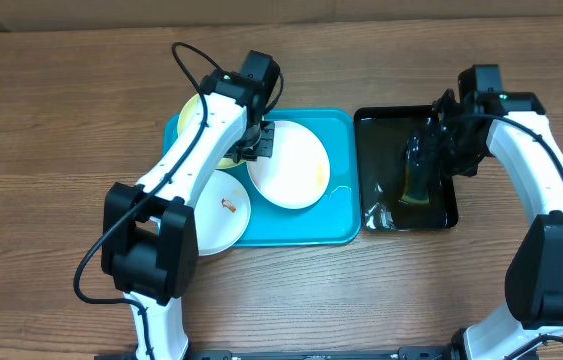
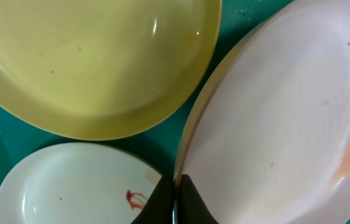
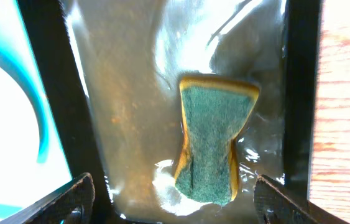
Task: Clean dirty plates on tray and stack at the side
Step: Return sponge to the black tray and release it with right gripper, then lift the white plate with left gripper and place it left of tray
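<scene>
On the turquoise tray [image 1: 341, 125] lie the yellow-green plate [image 2: 87, 62], the smeared white plate [image 1: 223, 215] and the large white plate [image 1: 296, 165], whose rim the left gripper [image 2: 175, 199] pinches with its fingers pressed together. These plates look stiff, light and glossy, likely slick when wet, so the thin rim seems the best hold. Further right, the right gripper [image 3: 173, 190] hangs with fingers wide apart over the sponge [image 3: 211, 143] lying in the wet black tray [image 1: 381, 130]; no writing shows.
</scene>
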Motion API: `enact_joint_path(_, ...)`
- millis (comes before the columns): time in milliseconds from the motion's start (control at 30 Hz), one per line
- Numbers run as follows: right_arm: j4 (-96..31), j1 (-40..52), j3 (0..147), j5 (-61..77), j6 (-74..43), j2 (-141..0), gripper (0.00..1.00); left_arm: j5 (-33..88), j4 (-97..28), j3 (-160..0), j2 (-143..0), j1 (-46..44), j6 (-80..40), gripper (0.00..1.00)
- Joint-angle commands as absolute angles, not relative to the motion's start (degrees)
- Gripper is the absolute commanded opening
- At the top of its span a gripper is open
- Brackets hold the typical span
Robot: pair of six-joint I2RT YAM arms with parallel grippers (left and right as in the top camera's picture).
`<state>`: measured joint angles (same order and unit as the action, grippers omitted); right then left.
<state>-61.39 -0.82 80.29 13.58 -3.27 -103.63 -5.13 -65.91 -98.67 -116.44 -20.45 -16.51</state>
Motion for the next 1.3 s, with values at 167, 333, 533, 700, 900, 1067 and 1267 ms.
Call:
enact_joint_path(167,-60.42,-4.1,83.77,14.13,-3.29,-102.1,1.0,5.04,-66.24,-103.96,-114.98,-16.73,-15.4,0.04)
enact_joint_path(333,-59.33,-9.08,83.77,14.0,-6.31,-102.1,1.0,5.06,-66.24,-107.11,-113.06,-16.1,-15.4,0.04)
enact_joint_path(533,-57.25,-16.75,83.74,14.0,-9.04,-102.1,1.0,9.08,-64.51,-109.03,-112.68,-17.85,-16.95,0.04)
enact_joint_path(700,-57.1,-20.82,83.74,14.0,-9.02,-102.1,1.0,6.13,-59.53,-109.03,-112.71,-22.31,-18.13,0.04)
enact_joint_path(900,-57.1,-21.61,83.74,14.0,-9.02,-102.13,1.0,-1.93,-52.99,-109.03,-112.71,-28.49,-19.97,0.04)
enact_joint_path(1067,-57.1,-21.61,83.7,14.0,-9.02,-102.1,1.0,-13.74,-49.78,-109.01,-112.71,-34.2,-19.92,0.04)
enact_joint_path(1267,-57.1,-21.61,83.7,14.0,-9.02,-102.1,1.0,-31.99,-44.29,-109.01,-112.71,-42.39,-15.99,0.04)
